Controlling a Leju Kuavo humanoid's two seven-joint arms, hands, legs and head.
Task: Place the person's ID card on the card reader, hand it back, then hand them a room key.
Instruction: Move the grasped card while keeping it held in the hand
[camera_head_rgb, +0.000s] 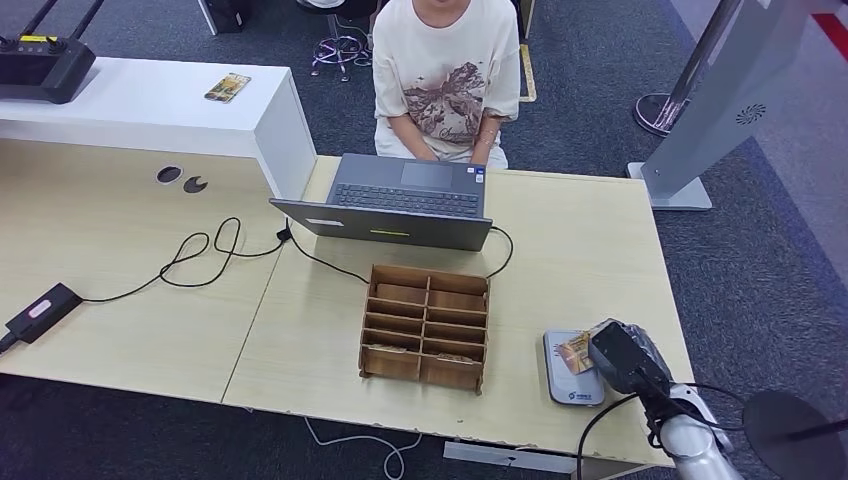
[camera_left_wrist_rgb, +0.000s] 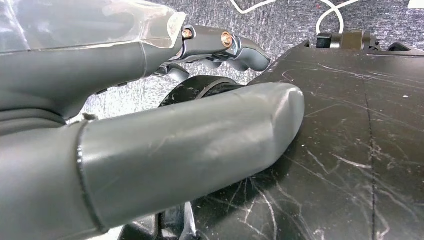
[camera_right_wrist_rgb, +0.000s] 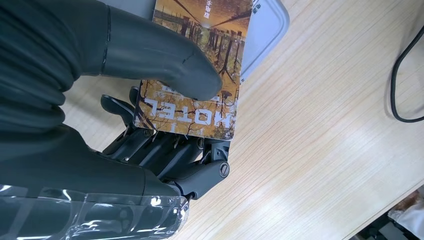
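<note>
**Card pinched over the reader at the front right corner**

So here's what we've got. Our right hand (camera_right_wrist_rgb: 150, 125) is pinching one card (camera_right_wrist_rgb: 200, 65), thumb pressed on the printed face and the darker fingers (camera_right_wrist_rgb: 170, 150) curled together underneath it. The card is brown and orange and reads "HOTEL" in the right wrist view; we can't make out the smaller print. Part of it overlaps the card reader (camera_head_rgb: 568, 372), a flat light grey pad near the front right corner of the tabletop (camera_head_rgb: 590, 250). Whether the card actually touches the pad, we can't tell. In the head view our hand (camera_head_rgb: 625, 355) covers part of the reader.

Our left hand (camera_left_wrist_rgb: 150, 150) shows up close in its wrist view: big thumb stretched out, nothing against it, other fingers (camera_left_wrist_rgb: 230, 47) bent a little and apart from the thumb.

Counting the rest: one wooden slotted organizer (camera_head_rgb: 426, 326) mid-table toward the front edge, with something lying in its front compartments that we can't identify. One open laptop (camera_head_rgb: 395, 200) at the far edge, with one person (camera_head_rgb: 445, 75) seated behind it, head cut off by the frame. One more card (camera_head_rgb: 228, 87) on the raised white counter (camera_head_rgb: 150, 105) at the far left.
</note>
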